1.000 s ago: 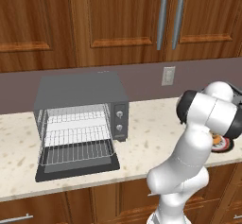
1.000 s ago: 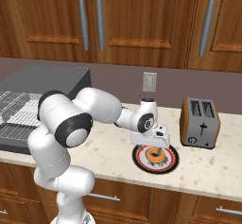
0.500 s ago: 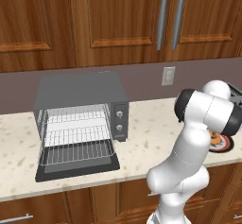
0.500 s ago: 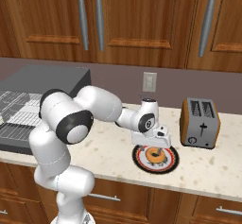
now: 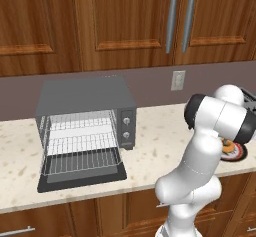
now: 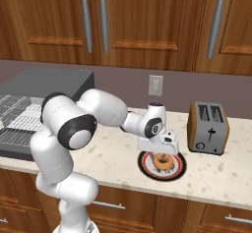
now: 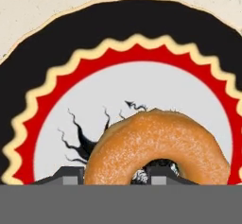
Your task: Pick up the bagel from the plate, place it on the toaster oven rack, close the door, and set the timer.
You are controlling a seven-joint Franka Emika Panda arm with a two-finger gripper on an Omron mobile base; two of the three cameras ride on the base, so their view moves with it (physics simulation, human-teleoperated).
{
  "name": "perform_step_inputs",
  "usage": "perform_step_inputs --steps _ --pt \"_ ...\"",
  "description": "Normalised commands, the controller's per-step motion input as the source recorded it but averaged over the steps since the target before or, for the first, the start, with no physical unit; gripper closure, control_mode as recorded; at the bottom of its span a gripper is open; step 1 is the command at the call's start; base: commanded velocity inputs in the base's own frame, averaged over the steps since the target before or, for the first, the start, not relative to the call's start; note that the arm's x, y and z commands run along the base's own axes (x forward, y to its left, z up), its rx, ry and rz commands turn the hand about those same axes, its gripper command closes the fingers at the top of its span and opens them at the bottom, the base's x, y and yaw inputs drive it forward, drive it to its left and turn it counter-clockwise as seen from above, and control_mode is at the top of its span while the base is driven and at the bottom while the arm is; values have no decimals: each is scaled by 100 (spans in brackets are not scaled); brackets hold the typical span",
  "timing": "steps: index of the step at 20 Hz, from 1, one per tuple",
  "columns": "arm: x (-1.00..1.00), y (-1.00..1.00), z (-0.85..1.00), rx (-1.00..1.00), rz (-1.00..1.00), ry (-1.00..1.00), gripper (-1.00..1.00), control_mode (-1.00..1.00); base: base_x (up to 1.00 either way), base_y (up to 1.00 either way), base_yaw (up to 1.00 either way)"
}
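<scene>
The arm (image 6: 103, 111) rises from its base, bends at a dark elbow and reaches out level to the right, with the wrist turned so the hand points straight down over the plate (image 6: 173, 169). The gripper (image 6: 161, 154) hangs low at the bagel (image 6: 162, 161), which lies flat on the plate's white centre.

In the hand view the bagel (image 7: 158, 145) sits right at the fingers: one dark fingertip (image 7: 69, 175) shows just outside the ring's left edge, and the other fingertip (image 7: 158, 175) shows inside the ring's hole, so the near left part of the ring lies between them. Both tips are cut off low in that view, and the bagel's near side is cut off as well. The fingers stand narrow about that part of the ring, but whether they press on it cannot be told. Beyond the fingers the plate (image 7: 56, 62) spreads out with black marks on its white centre, and pale speckled counter (image 7: 38, 1) lies past its far rim.

In the left base view the arm's own elbow covers the hand and most of the plate (image 5: 240, 153).

Well away from the fingers stands the toaster oven (image 5: 85, 106), its door (image 5: 82, 177) folded down flat and the rack (image 5: 80, 158) drawn partly out. A silver toaster (image 6: 208, 128) with brown sides stands near the hand on the other side.
</scene>
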Motion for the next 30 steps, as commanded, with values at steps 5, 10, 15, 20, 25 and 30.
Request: perform_step_inputs --steps 5,10,15,20,25,30 --pt "-51 14 -33 0 0 0 100 -100 0 0 0" --pt "-43 5 -44 1 0 3 100 -100 0 0 0" --pt "-59 22 -14 1 0 -2 100 -100 0 0 0" --pt "-88 57 38 0 0 -15 100 -100 0 0 0" --pt "-76 75 48 0 0 -17 100 -100 0 0 0" --pt "-34 79 81 0 0 -17 100 -100 0 0 0"
